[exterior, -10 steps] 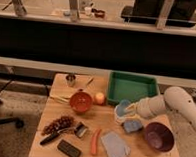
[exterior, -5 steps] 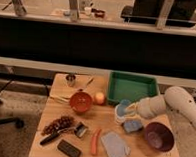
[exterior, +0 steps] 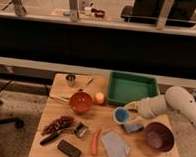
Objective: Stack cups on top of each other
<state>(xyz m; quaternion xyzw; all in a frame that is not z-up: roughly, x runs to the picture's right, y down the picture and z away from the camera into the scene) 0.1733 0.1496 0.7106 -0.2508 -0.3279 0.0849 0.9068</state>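
The light blue cup (exterior: 121, 115) is right of the table's middle, tipped with its mouth toward the camera. A cream-white shape (exterior: 135, 117) presses against its right side; I cannot tell whether that is the cream-white cup or part of the hand. My gripper (exterior: 130, 108), at the end of the white arm (exterior: 177, 101) reaching in from the right, is right at the blue cup's upper right edge and seems to touch it.
A green tray (exterior: 133, 87) stands behind the cup. A dark purple bowl (exterior: 158, 136) and a blue-grey sponge (exterior: 132, 128) lie in front. To the left are an orange bowl (exterior: 81, 101), a small metal cup (exterior: 70, 80), grapes (exterior: 58, 123), a carrot (exterior: 95, 141) and a grey cloth (exterior: 115, 145).
The gripper has opened and let go of the blue cup, which now sits lower. Everything else is where it was.
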